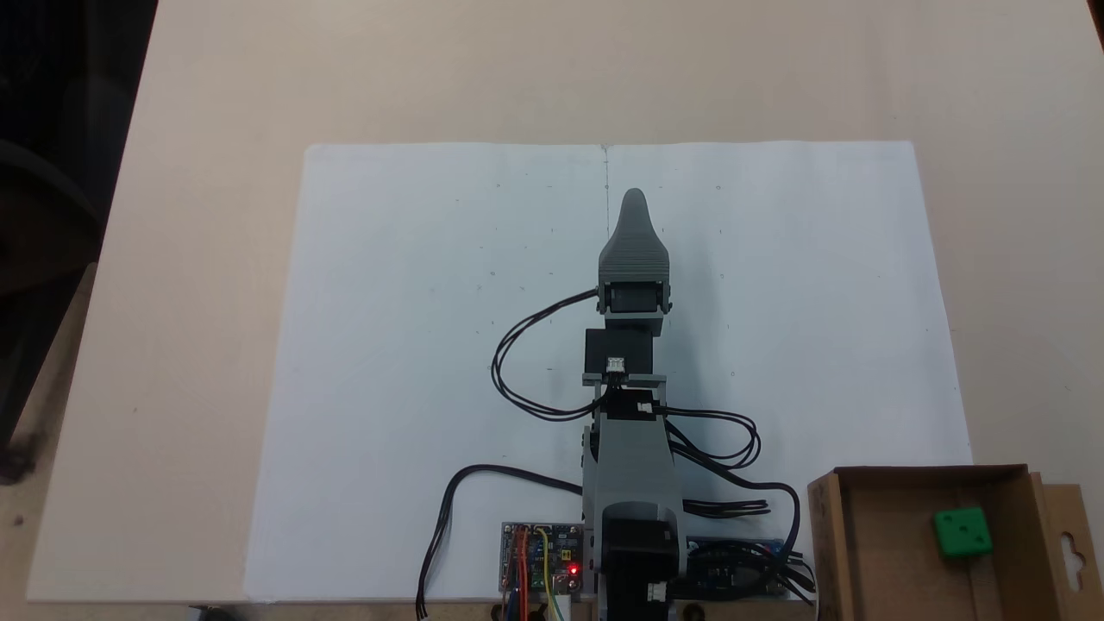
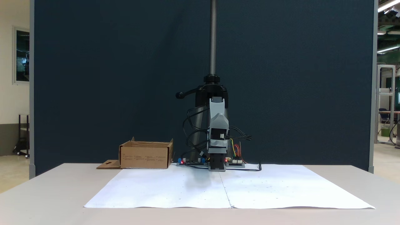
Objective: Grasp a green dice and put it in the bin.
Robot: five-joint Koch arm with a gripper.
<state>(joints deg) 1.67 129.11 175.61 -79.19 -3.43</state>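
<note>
A pale beige counter (image 1: 172, 345) carries everything, seen from above in one fixed view and from the front, at counter level, in the other. A dark blue partition wall (image 2: 125, 78) stands behind the counter in the front view. Two white paper sheets (image 1: 414, 345) lie side by side across the middle of the counter, meeting at a centre seam.

The grey and black robot arm (image 1: 634, 466) stands at the near edge of the paper in the top-down view, reaching out over the paper, with black cables (image 1: 517, 362) looping out on both sides. Its hand (image 1: 635, 207) points along the paper seam, away from the base. From above it shows as a single tapered grey tip, and from the front (image 2: 217, 122) it is seen end on, so whether its jaws are apart or together cannot be told. Nothing is visible in it.

The bin (image 1: 828, 535) sits on the counter beside the arm's base, at the lower right corner in the top-down view and to the left of the arm (image 2: 145, 154) in the front view. Its flap with a hang-hole cutout lies open on the outer side.

Two small circuit boards (image 1: 542, 561) flank the arm's base, one with a red light.

The green dice (image 1: 962, 531) rests inside the bin on its floor, well apart from the hand.
</note>
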